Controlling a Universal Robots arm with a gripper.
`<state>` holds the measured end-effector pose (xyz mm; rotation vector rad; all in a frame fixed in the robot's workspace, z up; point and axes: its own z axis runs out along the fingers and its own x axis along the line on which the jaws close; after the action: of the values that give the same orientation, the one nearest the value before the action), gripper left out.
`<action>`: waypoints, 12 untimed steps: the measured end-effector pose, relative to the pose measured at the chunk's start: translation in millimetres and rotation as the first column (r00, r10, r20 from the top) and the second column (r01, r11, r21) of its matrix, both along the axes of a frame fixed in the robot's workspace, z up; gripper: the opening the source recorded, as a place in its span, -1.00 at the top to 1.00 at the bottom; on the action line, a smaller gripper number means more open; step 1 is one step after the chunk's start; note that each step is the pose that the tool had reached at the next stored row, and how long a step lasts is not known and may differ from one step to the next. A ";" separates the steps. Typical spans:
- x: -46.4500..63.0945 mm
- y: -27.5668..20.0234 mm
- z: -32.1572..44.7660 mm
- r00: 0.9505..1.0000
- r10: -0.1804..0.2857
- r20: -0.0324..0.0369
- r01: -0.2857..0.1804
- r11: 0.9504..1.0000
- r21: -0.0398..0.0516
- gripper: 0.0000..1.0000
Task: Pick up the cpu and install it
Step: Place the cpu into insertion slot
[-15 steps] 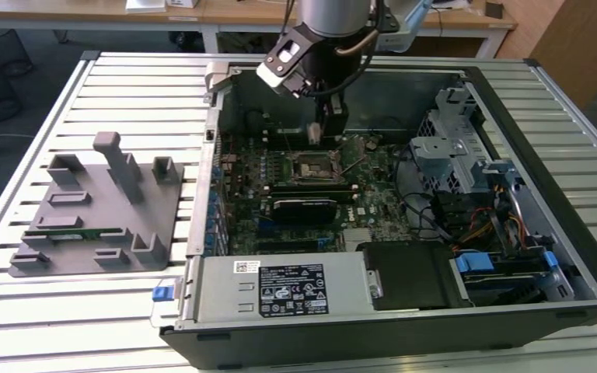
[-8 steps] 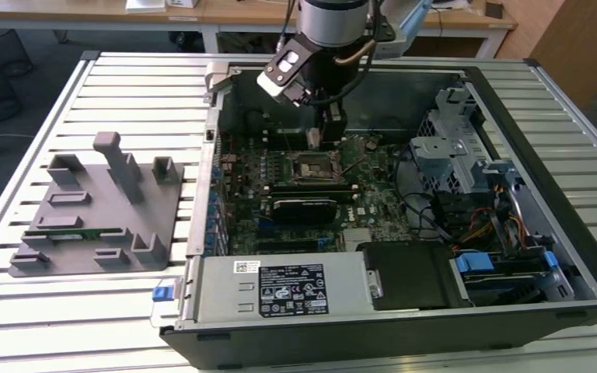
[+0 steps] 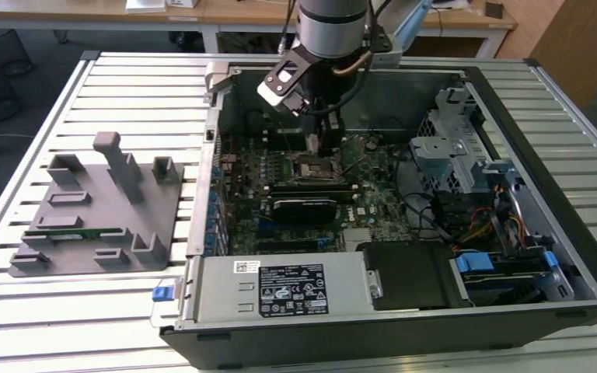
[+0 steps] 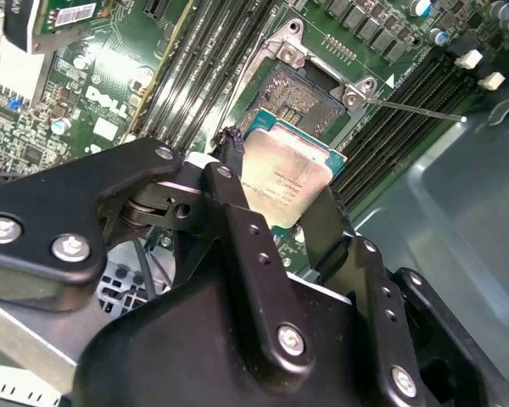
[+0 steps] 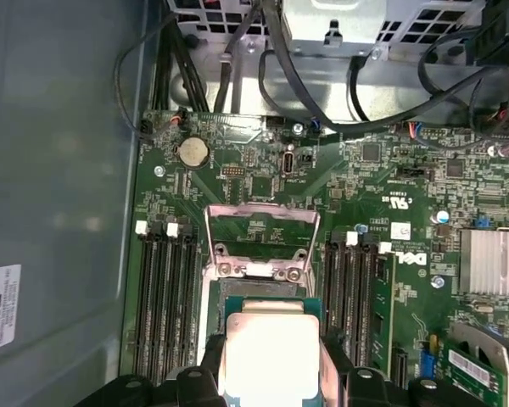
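The cpu (image 4: 286, 172), a flat square chip with a silver-grey metal top and a green edge, is clamped between the black fingers of my gripper (image 4: 280, 193), which is shut on it. It hangs tilted just above the open socket (image 4: 299, 91) on the green motherboard. In the first wrist view the cpu (image 5: 271, 346) sits between the fingers of the gripper (image 5: 271, 366), in front of the raised metal socket frame (image 5: 260, 242). In the exterior view the gripper (image 3: 317, 145) reaches down into the open computer case, right over the socket (image 3: 310, 167).
Memory slots (image 5: 164, 297) flank the socket on both sides. A drive cage (image 3: 454, 148) and cables stand at the exterior view's right, the power supply (image 3: 277, 287) at the front. A grey fixture (image 3: 96, 214) holding a green memory stick (image 3: 71, 231) lies outside the case.
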<state>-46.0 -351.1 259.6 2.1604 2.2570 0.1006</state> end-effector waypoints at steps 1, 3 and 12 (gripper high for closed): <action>0.0 0.1 -0.8 1.000 0.000 0.000 0.000 1.000 0.000 -0.05; 0.0 0.1 -0.8 1.000 0.000 0.000 0.000 1.000 0.000 -0.05; -1.3 1.3 -12.1 1.000 -0.018 0.000 0.018 1.000 0.000 -0.05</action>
<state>-47.3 -349.8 247.5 2.1801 2.2372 0.1003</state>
